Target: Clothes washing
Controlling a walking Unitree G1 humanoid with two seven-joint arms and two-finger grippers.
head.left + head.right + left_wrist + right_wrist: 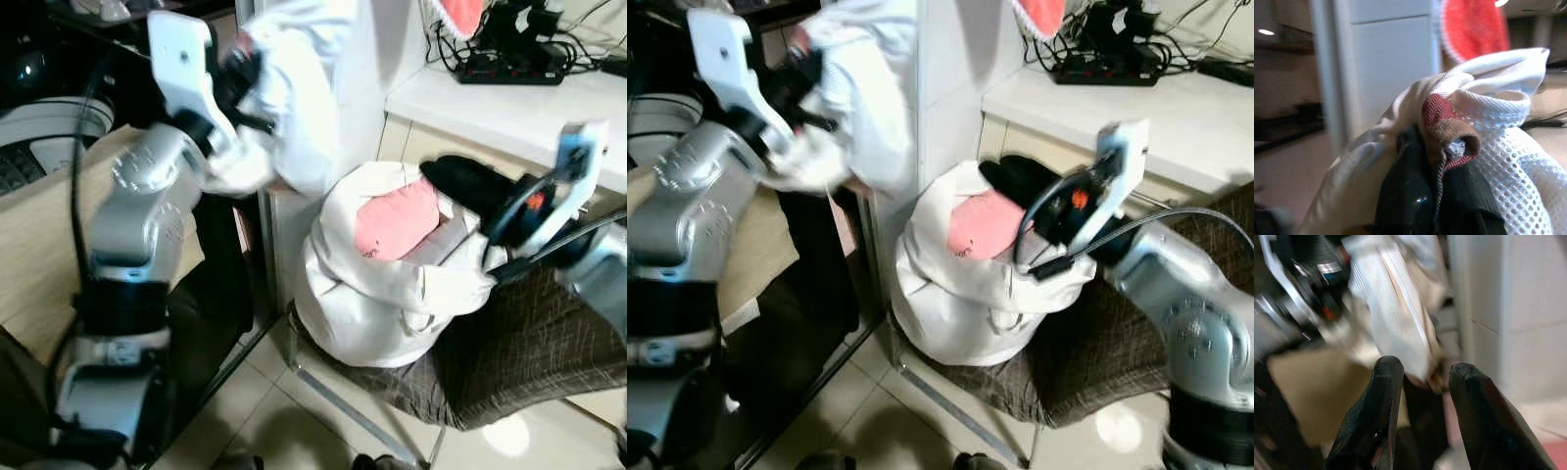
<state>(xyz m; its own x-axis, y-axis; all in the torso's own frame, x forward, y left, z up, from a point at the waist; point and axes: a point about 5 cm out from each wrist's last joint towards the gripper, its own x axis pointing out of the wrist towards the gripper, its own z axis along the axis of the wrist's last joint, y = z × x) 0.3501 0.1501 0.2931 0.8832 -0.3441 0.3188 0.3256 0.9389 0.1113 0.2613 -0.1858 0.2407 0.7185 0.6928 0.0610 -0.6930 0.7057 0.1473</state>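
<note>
- Left eye view: the left gripper [240, 83] is up in the upper left of the frame. Its black fingers are closed on a white garment [299, 88], which hangs down in front of a white pillar [377, 59]. In the middle sits a white laundry bag [382, 294] on a chair with a dark checked seat [529, 352]. A pink cloth [397, 220] pokes out of the bag's open top. The right gripper [470, 181] is at the bag's mouth, at the right of the frame.
- Right eye view: the same scene. A black power strip [1112, 69] lies on the white counter [1205, 117] in the upper right.
- Left wrist view: the two black fingers [1405, 196] pinch the white garment [1508, 147] (part of it is mesh). A red and brown edge is caught between them. A red cloth [1471, 27] hangs at the top of the frame.
- Right wrist view: the two black fingers [1376, 411] are apart, with nothing between them. The white garment [1396, 318] hangs further off, in the upper middle.
</note>
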